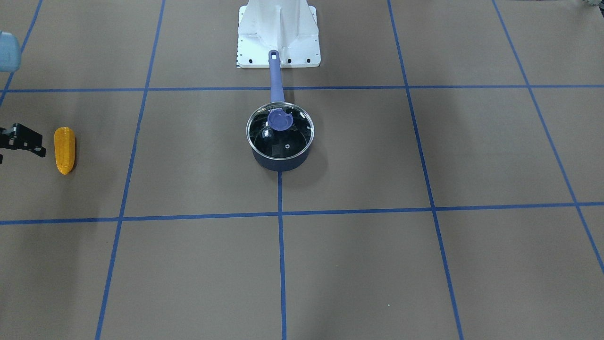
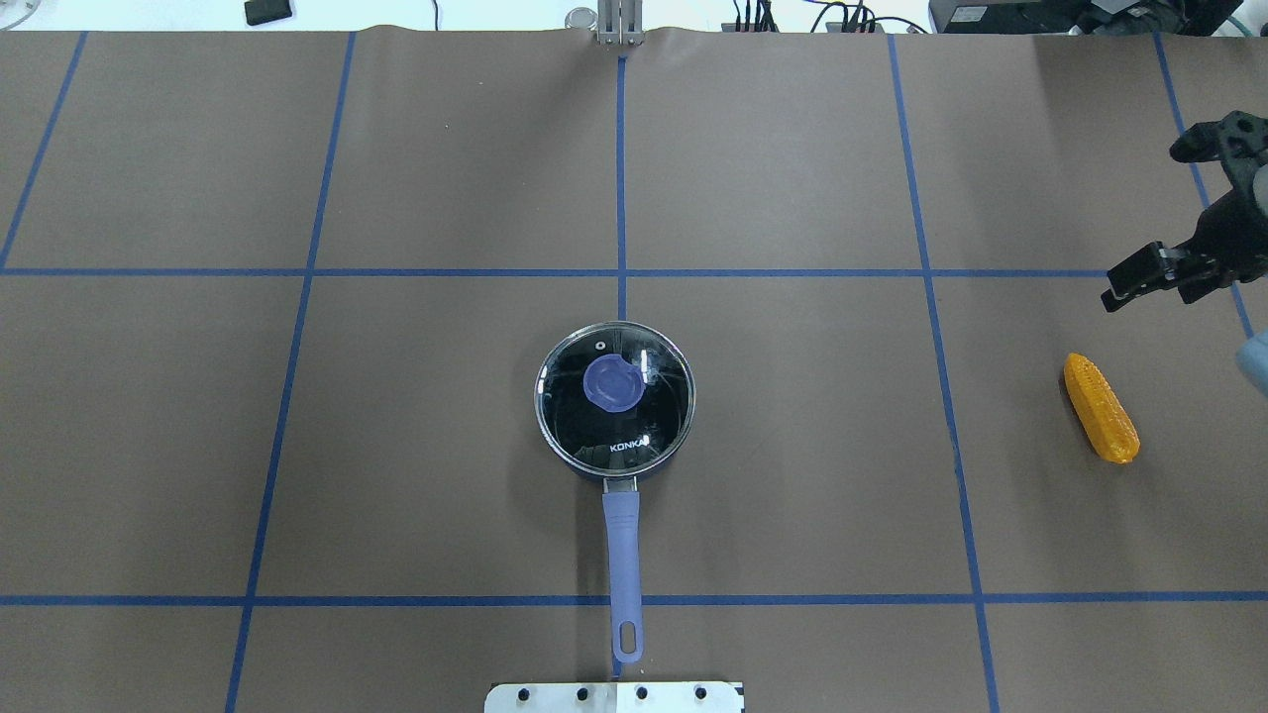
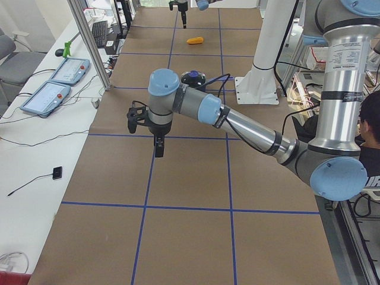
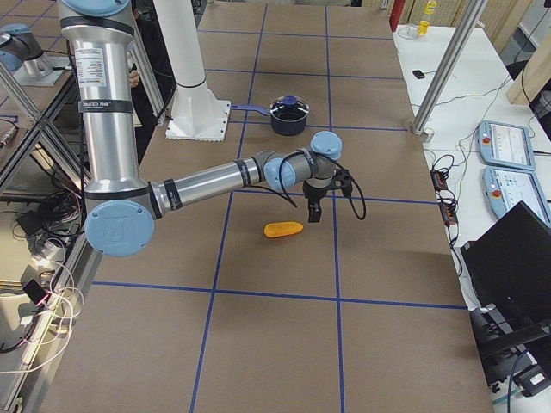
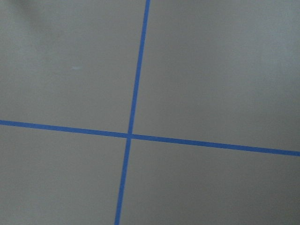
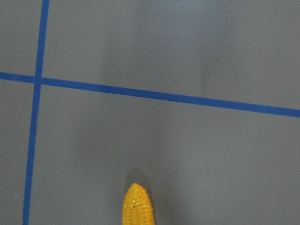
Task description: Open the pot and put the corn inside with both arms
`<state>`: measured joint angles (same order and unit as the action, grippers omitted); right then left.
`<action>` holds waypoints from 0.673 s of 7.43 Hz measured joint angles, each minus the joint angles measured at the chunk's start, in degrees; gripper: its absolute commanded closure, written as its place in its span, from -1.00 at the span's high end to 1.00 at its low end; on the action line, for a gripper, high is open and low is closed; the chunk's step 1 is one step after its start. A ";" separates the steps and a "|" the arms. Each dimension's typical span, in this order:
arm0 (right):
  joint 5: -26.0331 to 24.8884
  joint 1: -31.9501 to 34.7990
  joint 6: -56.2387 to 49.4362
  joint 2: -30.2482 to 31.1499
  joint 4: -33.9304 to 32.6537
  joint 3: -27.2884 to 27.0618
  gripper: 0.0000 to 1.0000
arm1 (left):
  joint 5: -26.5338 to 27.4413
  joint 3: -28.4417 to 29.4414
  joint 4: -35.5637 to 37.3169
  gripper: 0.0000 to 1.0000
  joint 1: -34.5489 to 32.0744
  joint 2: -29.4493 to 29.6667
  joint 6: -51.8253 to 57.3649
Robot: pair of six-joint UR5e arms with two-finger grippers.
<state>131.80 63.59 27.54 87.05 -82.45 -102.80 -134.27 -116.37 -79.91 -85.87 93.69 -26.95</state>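
Note:
The navy pot (image 2: 606, 473) stands at the table's middle, its long handle (image 2: 622, 555) pointing at the robot base. A clear glass lid (image 2: 644, 421) with a blue knob (image 2: 612, 381) sits on it. The pot also shows in the front view (image 1: 278, 161). The corn (image 2: 1100, 408) lies flat at the table's right side and also shows in the front view (image 1: 64, 150) and the right wrist view (image 6: 138, 206). My right gripper (image 2: 1149, 220) hovers just beyond the corn, open and empty. My left gripper (image 3: 158, 145) hangs above bare table far left of the pot. I cannot tell whether it is open or shut.
The white robot base plate (image 1: 278, 42) lies just behind the pot handle's end. Blue tape lines grid the brown table. Aluminium posts (image 3: 89, 41) and control pendants (image 3: 65, 71) stand off the far table edge. A person (image 3: 371, 130) sits beside the robot.

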 measured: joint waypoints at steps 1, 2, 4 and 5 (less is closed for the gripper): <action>-1.12 -2.48 3.18 1.43 4.04 -0.19 1.00 | 0.11 -2.17 2.29 0.96 2.55 2.14 -4.98; -1.72 -4.10 4.62 3.20 7.36 -0.09 1.00 | 0.18 -3.15 3.47 0.96 5.01 4.32 -9.56; -3.02 -6.23 5.36 5.76 12.66 1.47 0.98 | 0.91 -3.83 4.41 0.96 10.37 8.91 -19.16; -3.75 -6.91 5.32 6.09 13.87 2.37 0.98 | 1.60 -4.17 4.64 0.96 13.21 11.06 -24.06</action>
<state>128.05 56.68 32.86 93.15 -68.58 -100.43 -132.67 -120.54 -75.27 -72.66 104.75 -51.02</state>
